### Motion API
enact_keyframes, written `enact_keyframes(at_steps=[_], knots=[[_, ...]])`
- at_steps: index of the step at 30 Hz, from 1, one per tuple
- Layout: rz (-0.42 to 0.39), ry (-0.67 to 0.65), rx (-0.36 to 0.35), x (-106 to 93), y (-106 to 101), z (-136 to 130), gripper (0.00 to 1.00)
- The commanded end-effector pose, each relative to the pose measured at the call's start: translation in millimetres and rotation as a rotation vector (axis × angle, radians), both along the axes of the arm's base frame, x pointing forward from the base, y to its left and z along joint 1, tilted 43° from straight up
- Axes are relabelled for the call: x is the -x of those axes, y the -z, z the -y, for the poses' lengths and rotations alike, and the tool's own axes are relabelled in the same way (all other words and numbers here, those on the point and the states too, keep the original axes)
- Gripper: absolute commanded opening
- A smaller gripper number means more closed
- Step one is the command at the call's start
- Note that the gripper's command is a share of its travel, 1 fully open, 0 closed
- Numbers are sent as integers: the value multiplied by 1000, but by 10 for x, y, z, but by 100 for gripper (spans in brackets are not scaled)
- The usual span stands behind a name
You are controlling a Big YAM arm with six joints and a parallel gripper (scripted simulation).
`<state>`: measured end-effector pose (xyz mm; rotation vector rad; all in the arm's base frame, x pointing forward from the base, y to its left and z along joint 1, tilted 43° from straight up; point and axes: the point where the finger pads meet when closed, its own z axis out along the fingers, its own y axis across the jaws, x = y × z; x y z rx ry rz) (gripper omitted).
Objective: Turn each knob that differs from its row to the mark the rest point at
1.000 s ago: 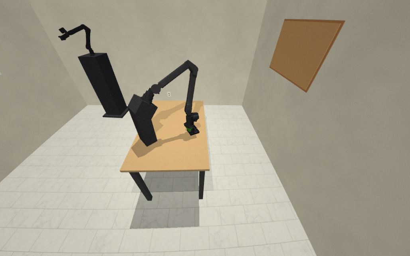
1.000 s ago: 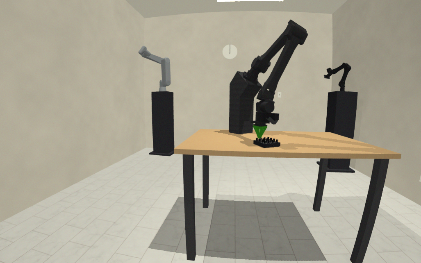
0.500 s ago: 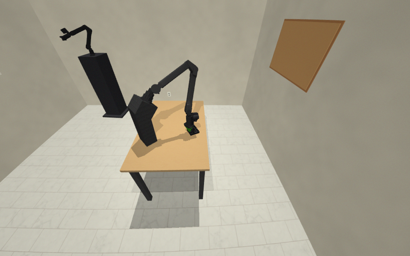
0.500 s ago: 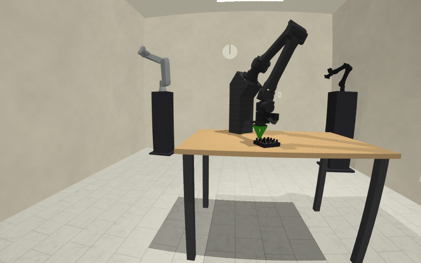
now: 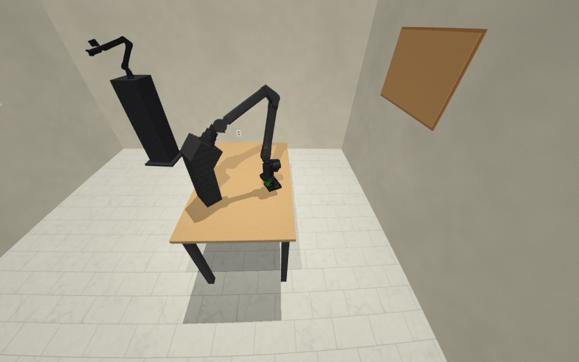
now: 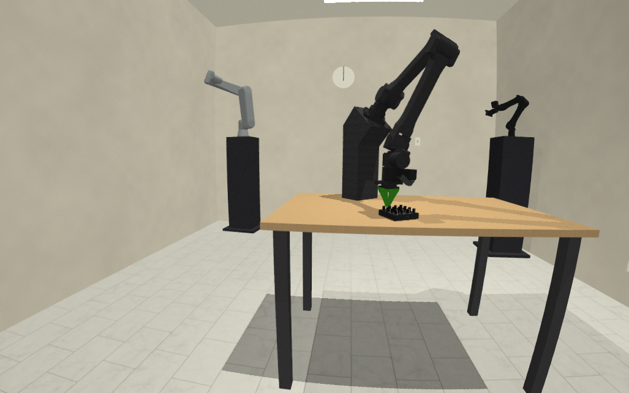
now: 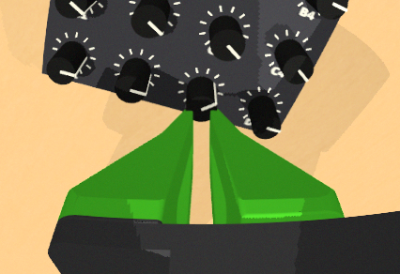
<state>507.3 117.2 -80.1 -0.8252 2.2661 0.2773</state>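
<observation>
Wrist view: the pincer (image 5: 268, 184) (image 6: 387, 207) (image 7: 201, 121) appeared closed on knob D3 (image 7: 201, 97), near frame centre; correcting it seemed in hand, next needing a slight clockwise turn to match its row.

Neighbouring knobs (image 7: 132, 81) (image 7: 264, 116) flank the fingers; table-side approach unobstructed.

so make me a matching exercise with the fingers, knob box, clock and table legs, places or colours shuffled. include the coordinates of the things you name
1 fingers (image 5: 266, 182) (image 6: 383, 193)
2 knob box (image 5: 274, 186) (image 6: 395, 217) (image 7: 180, 58)
3 clock (image 6: 338, 79)
4 table legs (image 5: 285, 260) (image 6: 282, 307)

a on the wall
b black, under the tabletop
c green, tips down at the front row of knobs
d standing on the tabletop

Pairs: 1-c, 2-d, 3-a, 4-b
</observation>
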Motion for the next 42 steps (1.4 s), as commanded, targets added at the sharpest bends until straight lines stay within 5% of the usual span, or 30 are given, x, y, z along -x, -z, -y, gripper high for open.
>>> enact_keyframes(at_steps=[1, 10, 24, 42], knots=[[-2, 21, -25, -47, -15, -58, 3], [-51, 113, -90, -51, -14, -41, 3], [-198, 382, -286, -59, -14, -11, 3], [-272, 524, -389, -67, -15, 27, 3]])
